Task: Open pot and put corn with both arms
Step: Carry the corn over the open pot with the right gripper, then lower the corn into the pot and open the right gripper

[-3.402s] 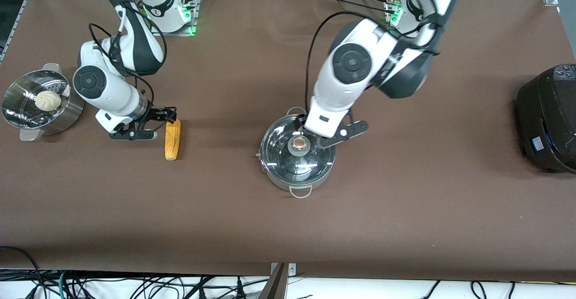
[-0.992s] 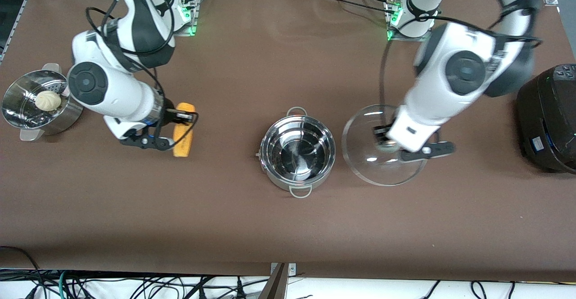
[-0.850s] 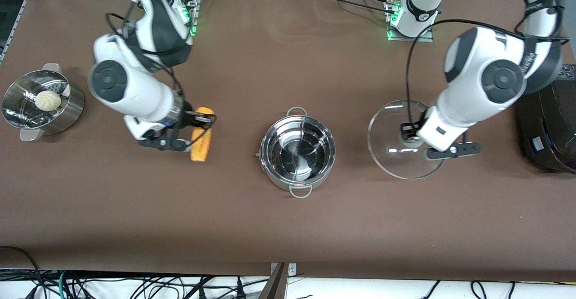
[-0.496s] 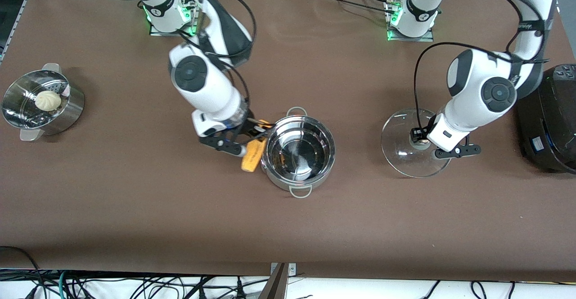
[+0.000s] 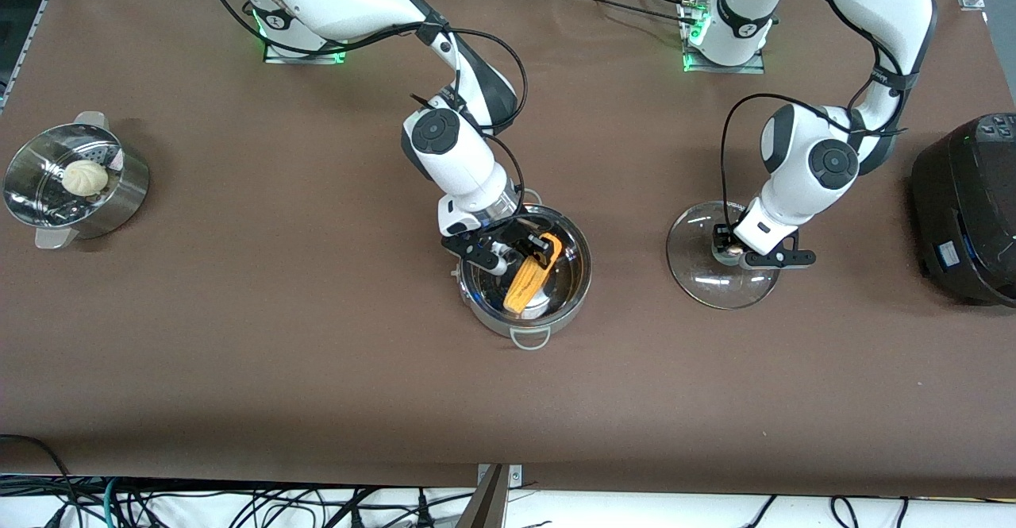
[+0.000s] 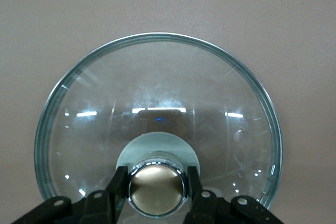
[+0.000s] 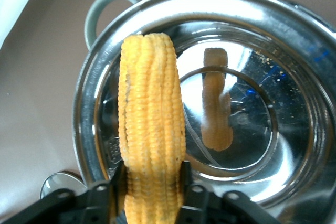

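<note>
Right now the right gripper [image 5: 530, 249] hangs over the open pot [image 5: 571, 290] with its fingers clamped on one end of the corn [image 5: 527, 280], the free end slanting down inside the rim. Corn looks stiff, light and ridged, so the end pinch probably holds, though a mid-cob grip would likely swing less. Left gripper [image 5: 742, 252] is closed on the tan knob [image 6: 158, 190] of the glass lid [image 5: 698, 274], on or just above the table toward the left arm's end; glass is likely heavy, slick and breakable, so the knob is the only sensible hold.
</note>
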Robot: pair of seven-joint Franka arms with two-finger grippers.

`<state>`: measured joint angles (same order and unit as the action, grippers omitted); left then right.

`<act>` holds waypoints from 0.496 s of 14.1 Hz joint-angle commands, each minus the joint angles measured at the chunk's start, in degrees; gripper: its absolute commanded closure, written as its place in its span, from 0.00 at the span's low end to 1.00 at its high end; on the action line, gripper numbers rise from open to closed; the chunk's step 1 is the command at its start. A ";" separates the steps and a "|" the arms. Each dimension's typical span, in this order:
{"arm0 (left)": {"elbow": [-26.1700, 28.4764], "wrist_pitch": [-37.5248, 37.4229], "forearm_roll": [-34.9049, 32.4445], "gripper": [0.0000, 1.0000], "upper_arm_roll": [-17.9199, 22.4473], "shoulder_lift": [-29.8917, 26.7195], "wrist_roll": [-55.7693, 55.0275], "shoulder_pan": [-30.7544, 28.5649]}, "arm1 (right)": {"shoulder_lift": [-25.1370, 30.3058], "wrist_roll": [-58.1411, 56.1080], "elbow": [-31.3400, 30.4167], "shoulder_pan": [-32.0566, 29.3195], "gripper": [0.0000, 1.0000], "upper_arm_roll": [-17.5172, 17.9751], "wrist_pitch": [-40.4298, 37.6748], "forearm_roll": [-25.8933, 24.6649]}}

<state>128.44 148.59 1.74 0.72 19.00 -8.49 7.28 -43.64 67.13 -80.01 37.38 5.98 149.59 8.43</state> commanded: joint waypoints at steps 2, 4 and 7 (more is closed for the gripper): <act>-0.03 -1.19 0.37 0.16 1.48 1.83 2.07 0.19 | 2.32 0.37 1.61 -1.00 0.00 0.26 -7.81 -0.96; -0.11 -4.96 0.37 0.00 2.00 -1.32 1.46 -0.07 | 2.68 0.29 1.61 -1.00 0.00 0.08 -9.83 -1.13; -1.43 -14.44 -0.33 0.00 3.06 -9.57 1.98 -0.59 | 6.71 -2.07 1.61 -1.61 0.00 -0.62 -22.79 -5.34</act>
<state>127.14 141.11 2.00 3.27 16.93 -8.00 7.25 -40.59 66.77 -78.14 36.71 5.59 135.59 5.96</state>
